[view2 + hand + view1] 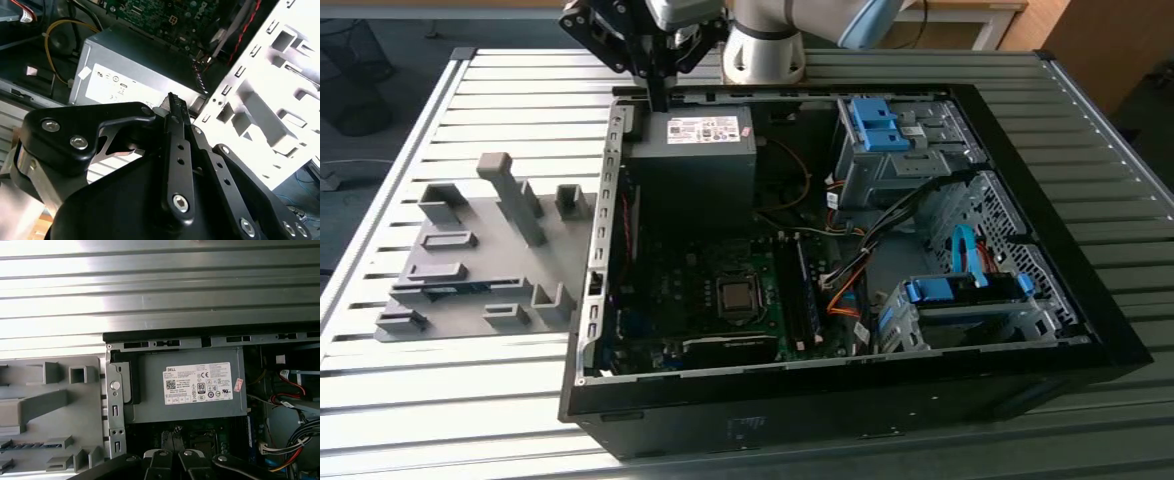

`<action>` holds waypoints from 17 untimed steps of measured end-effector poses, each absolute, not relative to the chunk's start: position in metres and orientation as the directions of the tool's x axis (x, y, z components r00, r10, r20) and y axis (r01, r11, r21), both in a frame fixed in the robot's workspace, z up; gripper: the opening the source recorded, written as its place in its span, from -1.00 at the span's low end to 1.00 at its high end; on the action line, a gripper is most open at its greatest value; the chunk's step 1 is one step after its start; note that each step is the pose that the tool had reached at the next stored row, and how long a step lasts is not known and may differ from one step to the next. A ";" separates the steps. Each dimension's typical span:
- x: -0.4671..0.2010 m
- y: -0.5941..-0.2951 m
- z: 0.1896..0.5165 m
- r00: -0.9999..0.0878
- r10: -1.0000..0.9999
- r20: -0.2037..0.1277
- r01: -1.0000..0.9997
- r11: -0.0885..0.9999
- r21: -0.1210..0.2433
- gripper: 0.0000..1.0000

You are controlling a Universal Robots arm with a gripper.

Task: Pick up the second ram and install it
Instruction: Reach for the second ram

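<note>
Fingers (pixel 176 140) first: clenched flat together, gripping nothing visible. Hanging tip-down over the twelve o'clock rim of the open case (pixel 854 395), just above the power supply (pixel 698 150) in the exterior view. Spot no ram lying in a slot of the grey holder (pixel 480 215) on the table (pixel 454 420), out at nine o'clock from the case and well apart from the tips. Looks like two sticks (pixel 801 295) already seated on the motherboard (pixel 674 290), at three o'clock of the processor socket (pixel 736 297). Judging by that, nothing left on the second ram: grasp, carry and seating all done.
</note>
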State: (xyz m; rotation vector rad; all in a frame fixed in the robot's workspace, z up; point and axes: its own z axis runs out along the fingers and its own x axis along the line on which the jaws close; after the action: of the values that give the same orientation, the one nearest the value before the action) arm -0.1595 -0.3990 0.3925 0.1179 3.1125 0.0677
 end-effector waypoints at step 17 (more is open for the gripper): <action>-0.175 -0.399 0.391 -0.997 0.076 -0.024 0.075 0.996 0.044 -0.79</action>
State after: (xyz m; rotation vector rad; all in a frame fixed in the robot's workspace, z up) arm -0.1749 -0.3989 0.3914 0.1180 3.1127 0.0676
